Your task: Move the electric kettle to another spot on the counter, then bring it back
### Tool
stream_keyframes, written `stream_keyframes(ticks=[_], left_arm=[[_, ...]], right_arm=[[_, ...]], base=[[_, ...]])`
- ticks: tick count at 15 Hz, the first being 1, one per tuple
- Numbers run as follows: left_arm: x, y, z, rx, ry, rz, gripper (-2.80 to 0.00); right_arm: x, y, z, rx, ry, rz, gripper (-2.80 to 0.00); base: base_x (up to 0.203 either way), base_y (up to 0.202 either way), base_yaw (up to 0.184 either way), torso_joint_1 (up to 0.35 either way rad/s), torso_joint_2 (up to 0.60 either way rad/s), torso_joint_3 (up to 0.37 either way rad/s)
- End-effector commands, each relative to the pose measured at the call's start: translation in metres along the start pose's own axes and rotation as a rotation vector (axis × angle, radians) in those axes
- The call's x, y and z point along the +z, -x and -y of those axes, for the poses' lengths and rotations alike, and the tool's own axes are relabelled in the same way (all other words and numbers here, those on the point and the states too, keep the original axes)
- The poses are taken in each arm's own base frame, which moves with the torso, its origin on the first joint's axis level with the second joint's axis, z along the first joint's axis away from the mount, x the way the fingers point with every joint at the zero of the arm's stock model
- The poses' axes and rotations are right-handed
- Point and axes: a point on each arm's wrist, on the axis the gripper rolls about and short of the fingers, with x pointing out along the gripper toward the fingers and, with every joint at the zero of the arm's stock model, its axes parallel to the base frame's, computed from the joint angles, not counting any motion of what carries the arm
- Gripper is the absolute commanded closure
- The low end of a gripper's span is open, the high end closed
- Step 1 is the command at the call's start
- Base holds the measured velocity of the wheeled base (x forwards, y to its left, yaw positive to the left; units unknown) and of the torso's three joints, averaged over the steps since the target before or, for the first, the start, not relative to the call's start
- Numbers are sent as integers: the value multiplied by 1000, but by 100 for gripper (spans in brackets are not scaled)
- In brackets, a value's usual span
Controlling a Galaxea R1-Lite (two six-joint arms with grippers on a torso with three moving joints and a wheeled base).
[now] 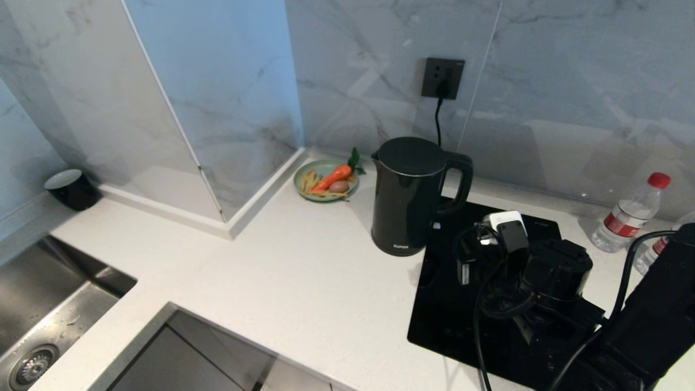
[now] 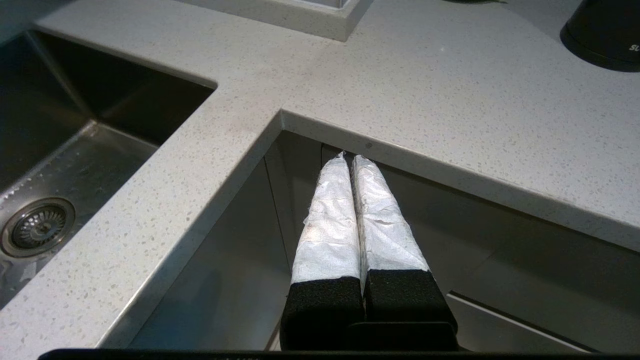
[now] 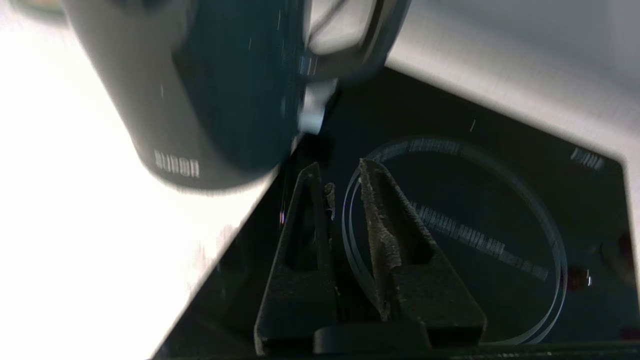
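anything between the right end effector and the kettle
Nothing: in the right wrist view the right end effector is above bare cooktop, just short of the kettle.

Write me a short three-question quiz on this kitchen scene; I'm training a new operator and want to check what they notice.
1. True or false: the kettle stands on the counter with its handle toward the cooktop.
2. What lies on the green plate by the wall? A) a carrot, an egg and fries B) two apples C) a sponge
3. Fill in: the right claw hangs over the ____, free of the kettle, while the left claw sits shut below the counter's front edge.

Key: 1 true; 2 A; 3 cooktop
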Motion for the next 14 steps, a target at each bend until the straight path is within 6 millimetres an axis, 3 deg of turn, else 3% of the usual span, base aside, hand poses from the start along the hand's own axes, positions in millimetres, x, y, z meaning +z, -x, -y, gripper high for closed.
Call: stream_keyframes(ticks=[1, 4, 10, 14], left_arm=[[0, 0, 0, 1, 0, 0, 0], [0, 0, 0, 1, 1, 0, 0], [0, 0, 0, 1, 1, 0, 0], [0, 0, 0, 1, 1, 0, 0]], right_arm=[[-8, -2, -3, 7, 6, -51, 0], [-9, -3, 2, -13, 0, -138, 0], [11, -17, 23, -79, -83, -384, 0], [0, -27, 25, -96, -67, -415, 0]], base=[[0, 0, 0, 0, 0, 0], [0, 0, 0, 0, 0, 0], [0, 0, 0, 0, 0, 0], [0, 0, 0, 0, 0, 0]])
